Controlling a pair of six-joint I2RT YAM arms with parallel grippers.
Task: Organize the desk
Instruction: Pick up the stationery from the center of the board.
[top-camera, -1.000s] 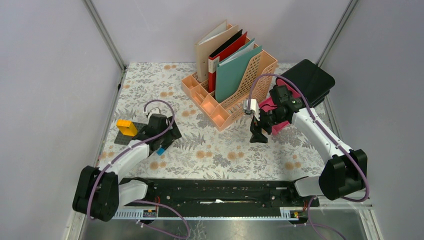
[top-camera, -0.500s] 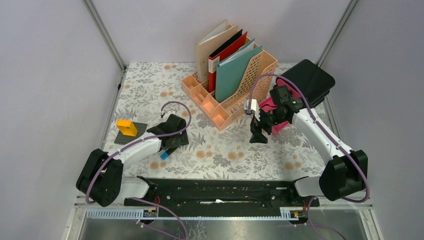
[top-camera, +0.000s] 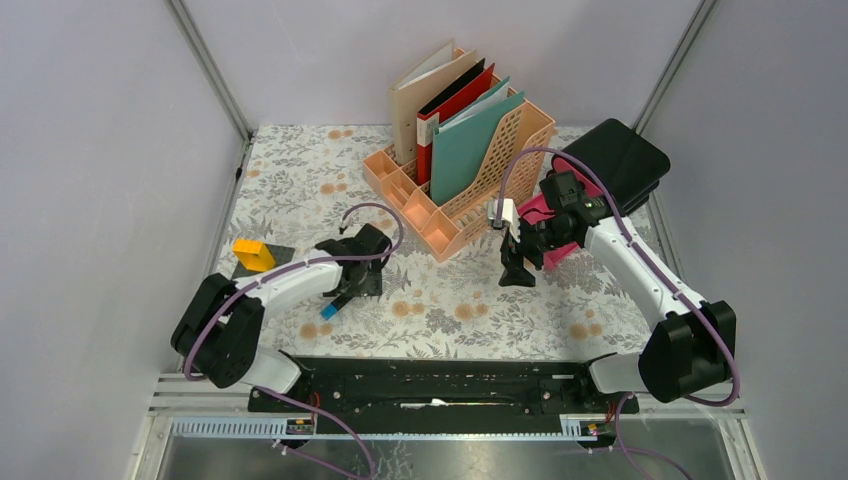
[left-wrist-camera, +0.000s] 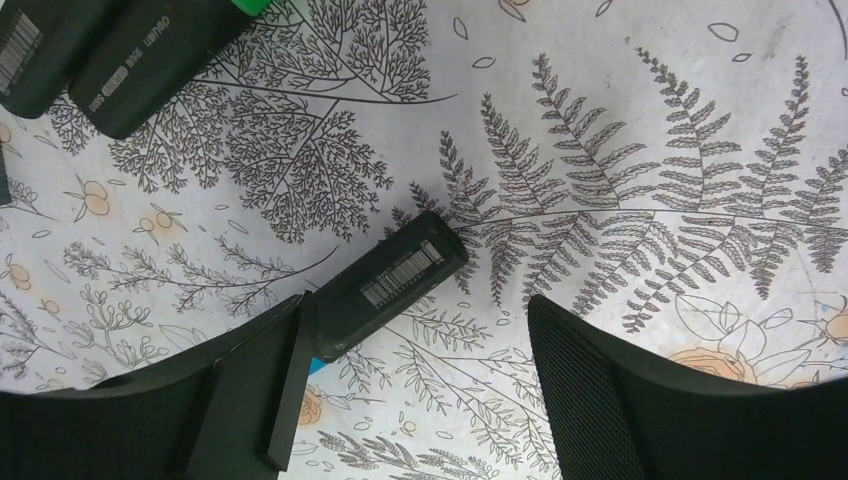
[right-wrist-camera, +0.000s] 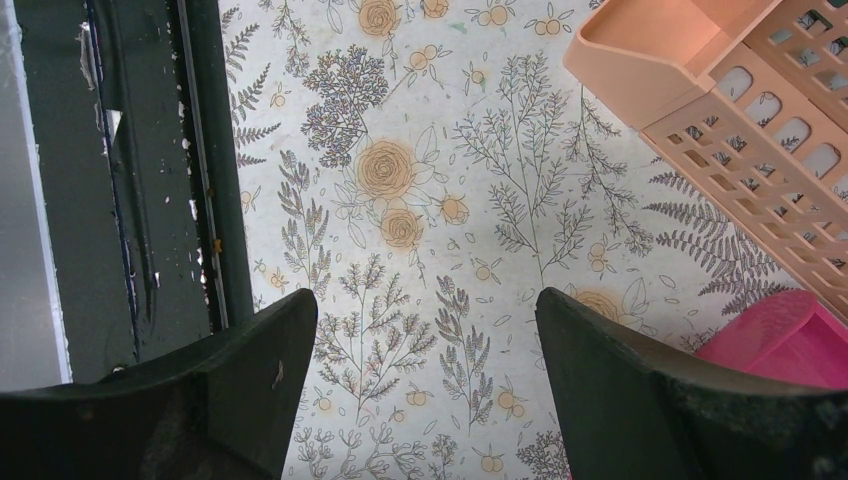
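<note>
The desk (top-camera: 300, 170) is covered by a leaf-and-flower cloth. My left gripper (top-camera: 355, 278) hovers low over it, left of centre. In the left wrist view a black marker (left-wrist-camera: 395, 285) with a barcode and a blue end lies slanted on the cloth. Its lower end is partly hidden behind the left finger (left-wrist-camera: 250, 390). The left gripper (left-wrist-camera: 415, 312) is open, its jaws wide apart and not closed on the marker. From above, the marker's blue tip (top-camera: 327, 308) shows below the gripper. My right gripper (top-camera: 515, 268) hangs open over bare cloth (right-wrist-camera: 425, 310), holding nothing.
A peach file rack (top-camera: 470, 170) with folders stands at the back centre. A pink tray (top-camera: 545, 225) and a black box (top-camera: 615, 160) lie at the right. A yellow block (top-camera: 253, 255) sits on a dark pad at the left. Two more black markers (left-wrist-camera: 120, 60) lie near the left gripper.
My left arm swung right, away from the yellow block, and now sits over the blue-tipped marker with its jaws slightly narrower. The right arm has not moved.
</note>
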